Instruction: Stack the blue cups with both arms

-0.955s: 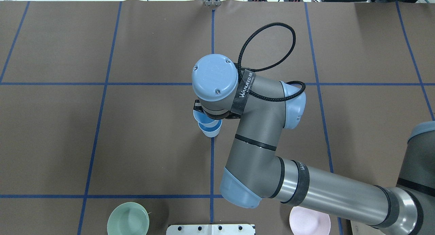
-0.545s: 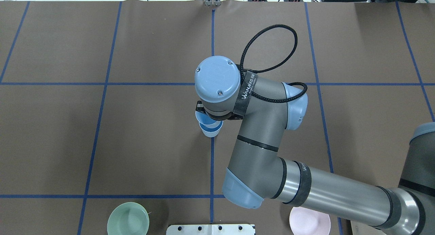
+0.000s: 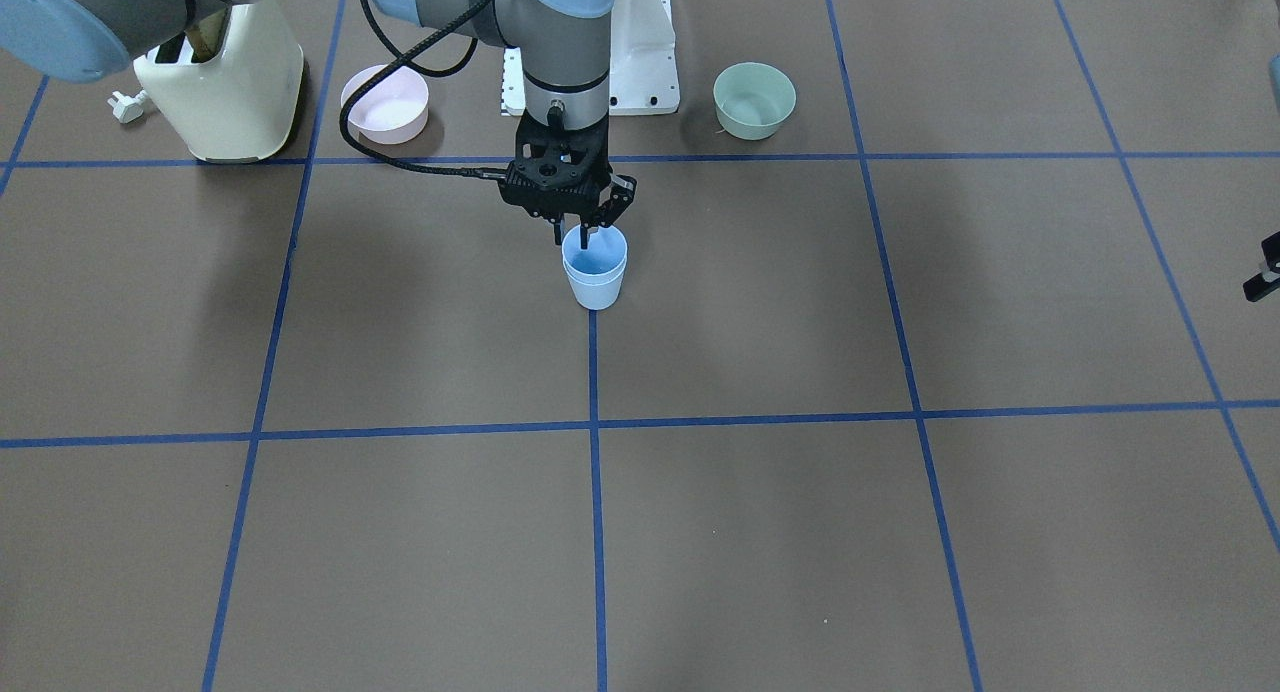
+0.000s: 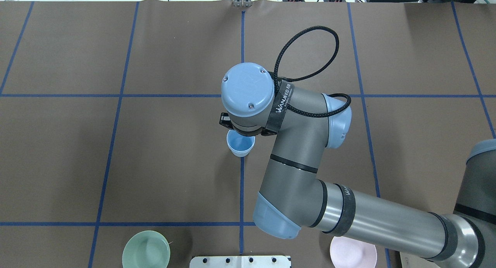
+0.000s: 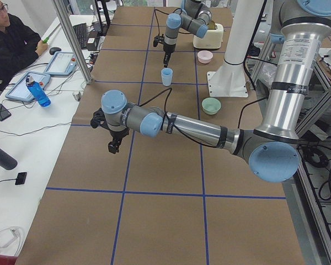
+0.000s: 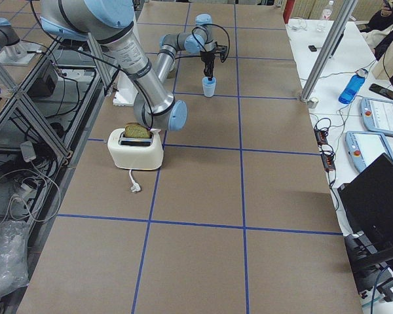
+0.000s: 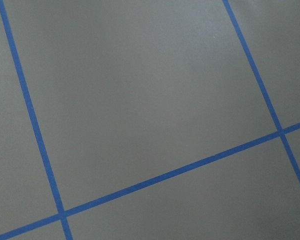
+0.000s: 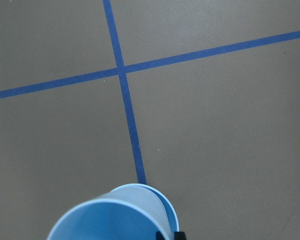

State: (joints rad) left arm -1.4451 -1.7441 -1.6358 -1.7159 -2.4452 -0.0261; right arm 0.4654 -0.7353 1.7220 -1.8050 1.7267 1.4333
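The two blue cups (image 3: 595,277) stand nested one in the other on a blue tape line at the table's middle. They also show in the overhead view (image 4: 240,146) and at the bottom of the right wrist view (image 8: 115,215). My right gripper (image 3: 574,237) hangs straight over the stack's rim with its fingers spread, one inside the upper cup and one outside it. In the overhead view my right wrist (image 4: 248,91) hides most of that gripper. My left gripper (image 5: 113,148) hovers over bare table far from the cups; I cannot tell whether it is open or shut.
A pale green bowl (image 3: 754,100) and a pink bowl (image 3: 384,102) sit near the white pedestal base (image 3: 640,62). A cream toaster (image 3: 220,82) stands beside the pink bowl. Blue tape lines grid the brown table. An operator sits at the side desk (image 5: 11,44).
The upper cup, held tilted and offset above the lower one, has dropped down into it. The right gripper's fingers have spread apart.
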